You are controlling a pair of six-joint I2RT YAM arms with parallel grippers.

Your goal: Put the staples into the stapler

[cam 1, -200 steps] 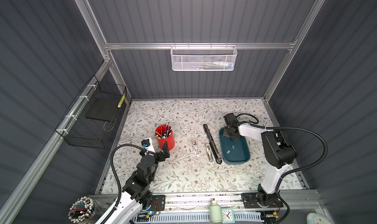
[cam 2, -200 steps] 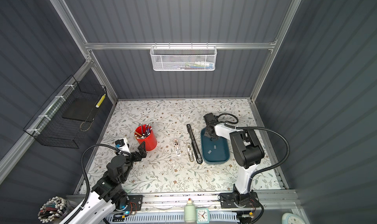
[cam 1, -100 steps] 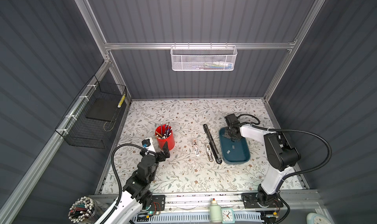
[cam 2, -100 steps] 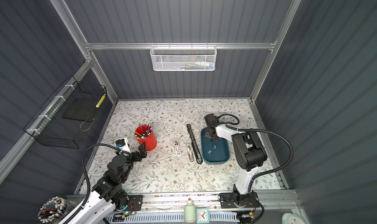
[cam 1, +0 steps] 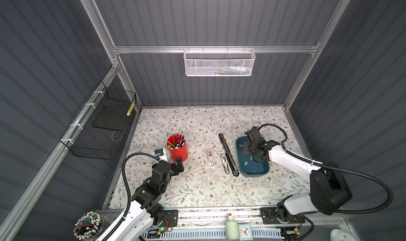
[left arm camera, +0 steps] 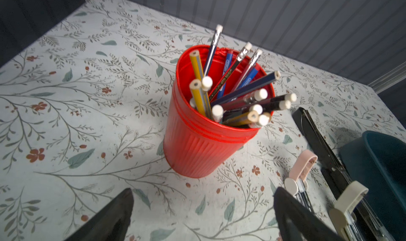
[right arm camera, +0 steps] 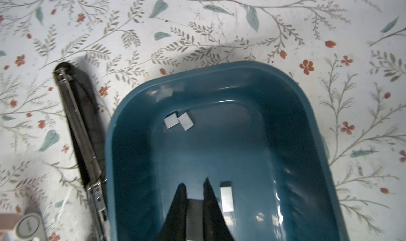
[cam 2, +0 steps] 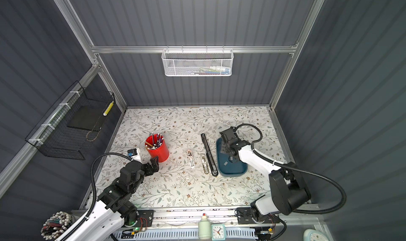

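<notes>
The black stapler [cam 1: 227,154] [cam 2: 209,154] lies opened flat on the floral table, its metal channel [right arm camera: 81,130] facing up, just left of a teal tray [cam 1: 254,175] [right arm camera: 219,68]. Grey staples lie in the tray: two strips [right arm camera: 179,121] side by side and one strip [right arm camera: 226,198] beside my fingers. My right gripper [right arm camera: 193,185] [cam 1: 254,159] is raised over the tray, shut on another grey staple strip [right arm camera: 194,211] that shows between its fingers. My left gripper [left arm camera: 203,192] [cam 1: 179,163] stands open and empty near the red cup, apart from the stapler.
A red cup [cam 1: 177,150] [left arm camera: 208,141] full of pencils stands left of centre. Two small pale devices [cam 1: 211,158] [cam 1: 225,164] lie between cup and stapler. A white mesh basket [cam 1: 219,62] hangs on the back wall, a black wire basket [cam 1: 98,128] on the left wall.
My right gripper has lifted and moved sideways over the tray, with its jaws drawn slightly tighter. The left arm has dipped a little and turned slightly.
</notes>
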